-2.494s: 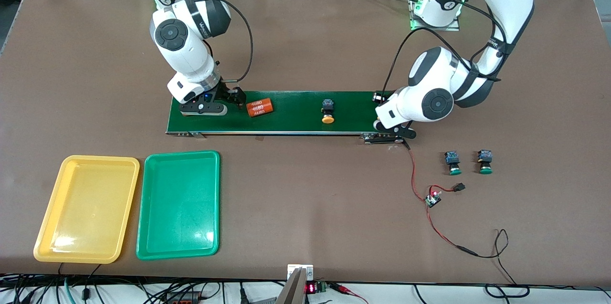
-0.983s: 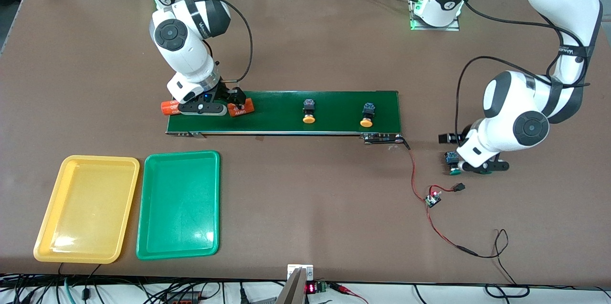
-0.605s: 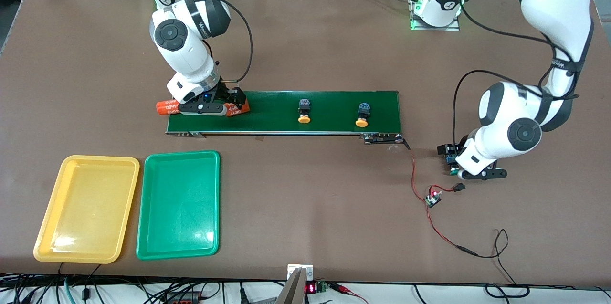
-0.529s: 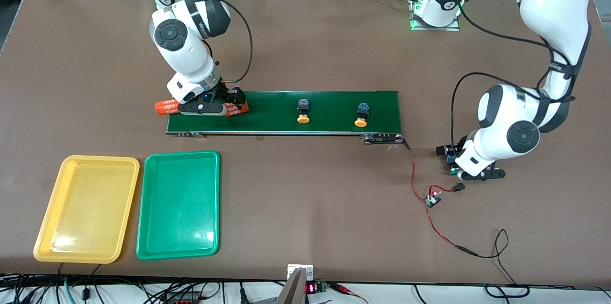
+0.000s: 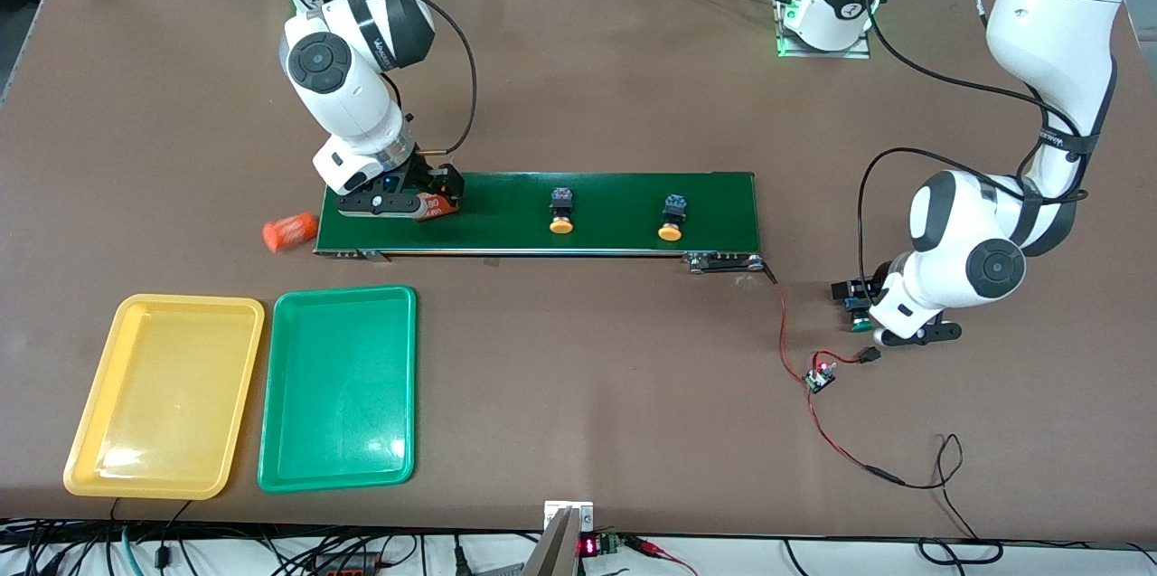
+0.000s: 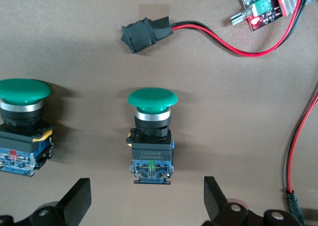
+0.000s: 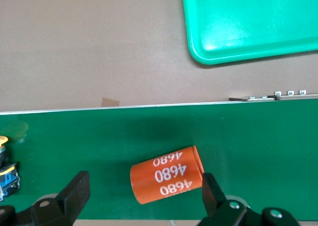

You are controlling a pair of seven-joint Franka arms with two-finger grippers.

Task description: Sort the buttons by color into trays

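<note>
Sitting nearest you: yellow tray (image 5: 163,395), green tray (image 5: 339,386), both bare. Left gripper (image 6: 144,203) wide over green buttons (image 6: 150,131) on table. Yellow buttons (image 5: 561,210) on belt (image 5: 615,196). Right gripper (image 7: 144,198) wide above orange cylinder (image 7: 166,180).

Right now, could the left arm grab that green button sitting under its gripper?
Probably yes. The left gripper is open right over the green button, one finger on each side of it. The second green button stands apart, so nothing looks in the way.

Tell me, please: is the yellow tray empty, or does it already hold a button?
Empty. In the front view the yellow tray shows only its bare floor; both yellow-capped buttons lie on the conveyor belt.
</note>
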